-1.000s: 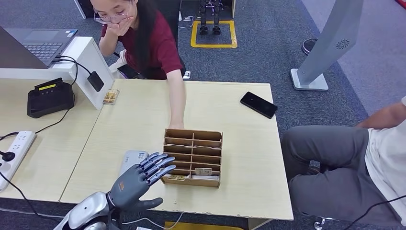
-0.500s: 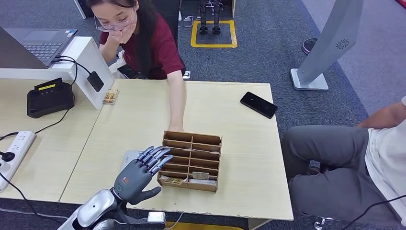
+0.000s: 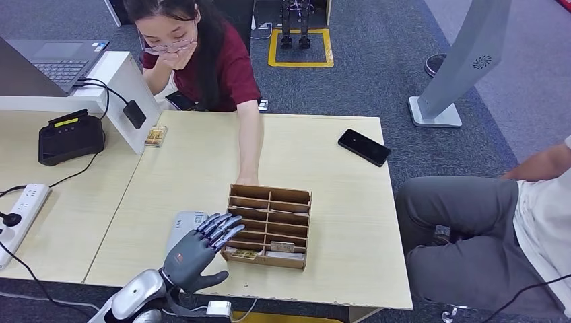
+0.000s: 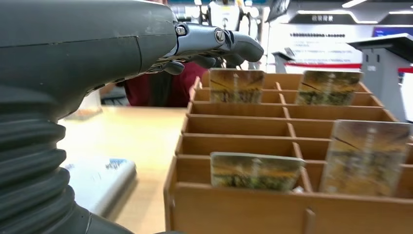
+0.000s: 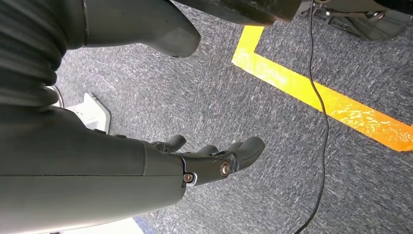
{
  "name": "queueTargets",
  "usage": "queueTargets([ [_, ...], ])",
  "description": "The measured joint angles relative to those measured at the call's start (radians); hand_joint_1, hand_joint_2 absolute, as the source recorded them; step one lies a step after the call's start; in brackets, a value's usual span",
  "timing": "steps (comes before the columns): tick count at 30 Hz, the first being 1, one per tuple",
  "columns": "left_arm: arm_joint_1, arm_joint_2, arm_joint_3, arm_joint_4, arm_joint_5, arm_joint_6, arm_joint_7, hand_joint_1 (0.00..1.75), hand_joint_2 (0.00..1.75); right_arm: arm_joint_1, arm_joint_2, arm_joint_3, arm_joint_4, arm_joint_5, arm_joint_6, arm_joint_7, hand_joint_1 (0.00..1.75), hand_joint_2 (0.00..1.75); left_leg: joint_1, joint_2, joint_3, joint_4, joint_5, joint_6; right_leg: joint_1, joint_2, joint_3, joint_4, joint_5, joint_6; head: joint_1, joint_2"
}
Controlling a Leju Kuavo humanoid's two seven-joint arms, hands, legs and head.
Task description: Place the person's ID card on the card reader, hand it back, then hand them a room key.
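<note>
While the left hand [image 3: 195,252] hovers low centre-left in the head view, fingers spread and holding nothing, their tips reach over the near-left corner of the wooden key box [image 3: 269,225]; the nearest room key [image 3: 246,254] stands in the front row just right of those fingertips, long edge running across the slot. Behind the palm lies the grey card reader [image 3: 184,223], and a person's arm [image 3: 250,145] touches the box's far rim. Right hand [image 5: 214,158] hangs over carpet, fingers loosely apart, empty; no ID card can be made out.
</note>
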Motion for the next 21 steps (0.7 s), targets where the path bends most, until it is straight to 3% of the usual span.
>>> queueTargets([
  [21, 0.015, -0.002, -0.004, -0.011, -0.042, -0.024, 0.005, 0.00, 1.75, 0.000, 0.000, -0.002, 0.000, 0.015, 0.000, 0.000, 0.00, 1.75, 0.000, 0.000, 0.000, 0.000, 0.000, 0.000, 0.000, 0.000, 0.000, 0.000, 0.000, 0.000, 0.000, 0.000],
])
